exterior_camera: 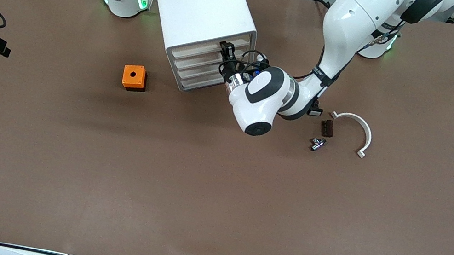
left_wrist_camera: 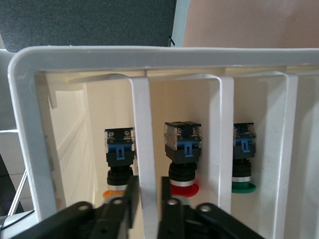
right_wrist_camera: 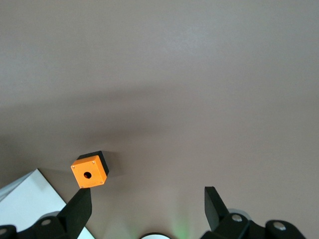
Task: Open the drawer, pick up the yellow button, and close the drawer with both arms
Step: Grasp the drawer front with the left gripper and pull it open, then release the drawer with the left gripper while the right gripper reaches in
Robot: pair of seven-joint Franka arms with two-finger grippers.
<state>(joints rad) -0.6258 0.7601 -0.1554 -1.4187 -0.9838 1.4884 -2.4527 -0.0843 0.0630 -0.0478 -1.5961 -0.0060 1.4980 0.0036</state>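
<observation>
Drawer (exterior_camera: 201, 51) front edge pinched by left hand (left_wrist_camera: 149, 199).

The left pincer (left_wrist_camera: 148, 199) straddles the top drawer (exterior_camera: 203, 52) front at the cabinet (exterior_camera: 202, 15). Open brown desk (exterior_camera: 179, 184) spreads nearer the camera than the cabinet; the orange cube (exterior_camera: 133, 77) stands beside it.

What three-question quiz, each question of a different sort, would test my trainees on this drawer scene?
1. True or false: the right arm's black two-finger gripper is open over the brown table.
2. The left arm's black two-finger gripper clamps: A) an orange cube, B) the front of the uppermost white drawer, C) a curved white bracket.
3. Fill in: beside the orange-yellow-capped push button and the red-capped push button sits a third push button, capped ___.
Key: 1 true; 2 B; 3 green.
</observation>
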